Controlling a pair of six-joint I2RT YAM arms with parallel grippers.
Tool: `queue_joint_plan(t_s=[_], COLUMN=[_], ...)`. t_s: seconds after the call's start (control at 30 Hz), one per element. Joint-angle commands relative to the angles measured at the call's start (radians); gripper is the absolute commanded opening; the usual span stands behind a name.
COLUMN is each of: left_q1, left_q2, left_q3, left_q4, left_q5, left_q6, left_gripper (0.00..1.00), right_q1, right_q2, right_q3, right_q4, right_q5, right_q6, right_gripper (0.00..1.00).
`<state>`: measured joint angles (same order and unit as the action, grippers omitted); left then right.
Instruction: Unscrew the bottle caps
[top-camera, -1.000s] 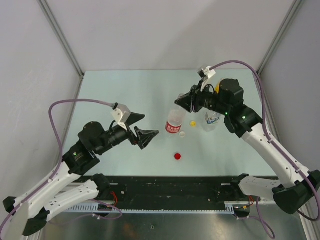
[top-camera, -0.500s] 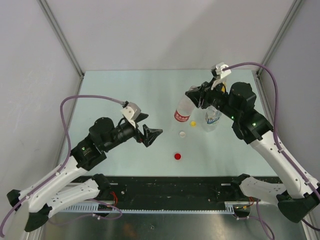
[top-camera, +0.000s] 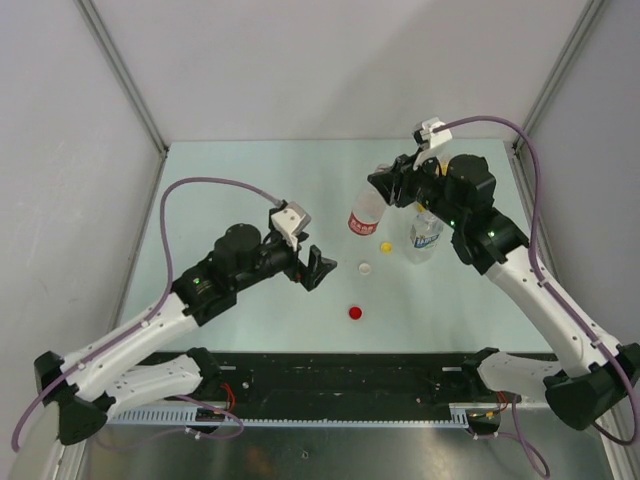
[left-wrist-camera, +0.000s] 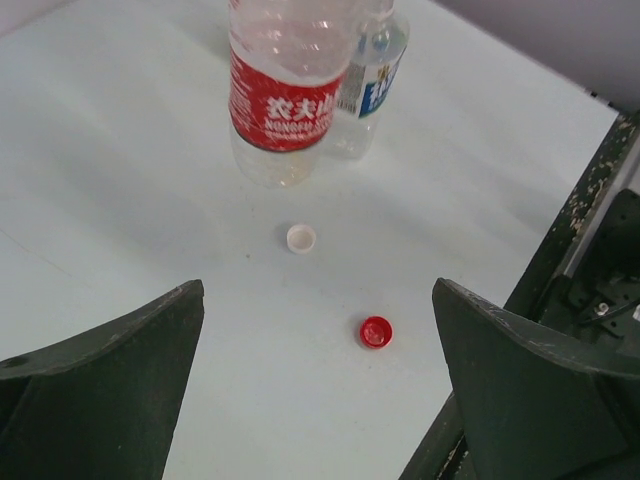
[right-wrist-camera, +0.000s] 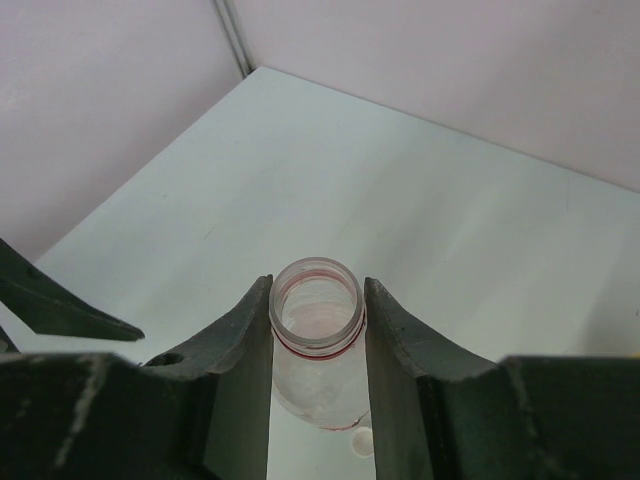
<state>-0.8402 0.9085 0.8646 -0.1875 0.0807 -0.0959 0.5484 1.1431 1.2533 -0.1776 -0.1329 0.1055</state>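
Observation:
My right gripper (top-camera: 384, 192) is shut on the open neck of the red-white label bottle (top-camera: 362, 222), which leans a little; the right wrist view shows its capless mouth (right-wrist-camera: 316, 308) between my fingers. The blue-white label bottle (top-camera: 425, 236) stands just right of it, also capless. The yellow cap (top-camera: 386, 246), the white cap (top-camera: 365, 268) and the red cap (top-camera: 355, 313) lie loose on the table. My left gripper (top-camera: 318, 268) is open and empty, left of the white cap. Its view shows both bottles (left-wrist-camera: 285, 100), the white cap (left-wrist-camera: 301, 238) and the red cap (left-wrist-camera: 376, 331). The yellow-orange bottle is hidden behind my right arm.
The pale green table (top-camera: 240, 190) is walled by grey panels on three sides. A black rail (top-camera: 350, 375) with the arm bases runs along the near edge, and it shows at the right of the left wrist view (left-wrist-camera: 590, 230).
My right gripper has carried the red-white label bottle right and back, towards the blue-white one. My left arm has reached right, closer to the caps, its jaws still open.

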Motion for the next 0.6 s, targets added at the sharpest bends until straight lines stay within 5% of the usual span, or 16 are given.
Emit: queue_joint_plan(t_s=[0.0, 0.23, 0.57], left_q1=[0.005, 0.084, 0.335], left_q2=[0.075, 0.225, 0.312], left_q3=[0.046, 0.06, 0.079], left_q4=[0.032, 0.033, 0.034], left_q5=[-0.02, 0.068, 0.298], left_q6=[0.0, -0.074, -0.216], left_gripper=[1.0, 0.99, 0.99], right_q1=[-0.05, -0.142, -0.19], right_q2=[0.046, 0.141, 0.269], right_q3=[0.005, 0.005, 0.006], right_q4=[0.093, 0.163, 0.255], right_q5=[-0.039, -0.114, -0.018], right_q6=[0.039, 0.125, 0.147], right_gripper=[0.0, 0.0, 0.0])
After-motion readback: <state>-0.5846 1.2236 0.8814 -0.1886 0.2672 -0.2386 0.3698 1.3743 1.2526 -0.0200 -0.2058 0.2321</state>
